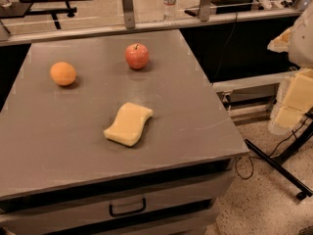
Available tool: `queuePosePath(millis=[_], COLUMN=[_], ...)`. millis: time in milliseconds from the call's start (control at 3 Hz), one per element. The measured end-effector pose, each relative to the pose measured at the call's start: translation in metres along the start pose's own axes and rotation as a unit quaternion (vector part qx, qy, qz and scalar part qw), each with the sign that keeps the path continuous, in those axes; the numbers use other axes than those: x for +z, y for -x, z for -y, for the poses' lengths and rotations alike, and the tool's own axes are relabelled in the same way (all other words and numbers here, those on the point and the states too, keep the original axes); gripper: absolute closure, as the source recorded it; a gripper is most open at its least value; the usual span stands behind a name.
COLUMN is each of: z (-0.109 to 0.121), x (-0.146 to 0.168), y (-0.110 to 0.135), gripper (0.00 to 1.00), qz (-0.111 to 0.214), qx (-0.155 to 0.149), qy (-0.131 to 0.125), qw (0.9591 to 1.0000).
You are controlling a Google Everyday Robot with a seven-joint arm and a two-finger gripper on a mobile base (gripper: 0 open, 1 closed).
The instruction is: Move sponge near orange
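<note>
The pale yellow sponge with wavy sides lies flat on the grey table top, near the front middle. The orange sits at the far left of the table, well apart from the sponge. My gripper is at the right edge of the view, off the table and beyond its right side, far from the sponge and holding nothing that I can see.
A red apple stands at the back middle of the table. A water bottle stands on the rail behind the table. Drawers with a handle are below the front edge. Cables and a black stand leg lie on the floor at right.
</note>
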State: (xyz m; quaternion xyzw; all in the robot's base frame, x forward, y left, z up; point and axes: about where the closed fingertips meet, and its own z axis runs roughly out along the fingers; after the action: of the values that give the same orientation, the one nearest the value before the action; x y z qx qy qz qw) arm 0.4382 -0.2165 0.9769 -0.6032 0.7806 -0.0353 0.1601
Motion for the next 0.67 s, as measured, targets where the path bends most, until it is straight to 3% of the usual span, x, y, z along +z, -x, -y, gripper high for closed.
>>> queuePosePath(millis=[333,667], z=[0.000,-0.001], x=[0.000,0.010], y=[0.000,0.016], gripper=[0.00,0.00], qz=[0.000,0.028], qx=[0.000,-0.018], qy=[0.000,0.013], qw=[1.0000,0.9994])
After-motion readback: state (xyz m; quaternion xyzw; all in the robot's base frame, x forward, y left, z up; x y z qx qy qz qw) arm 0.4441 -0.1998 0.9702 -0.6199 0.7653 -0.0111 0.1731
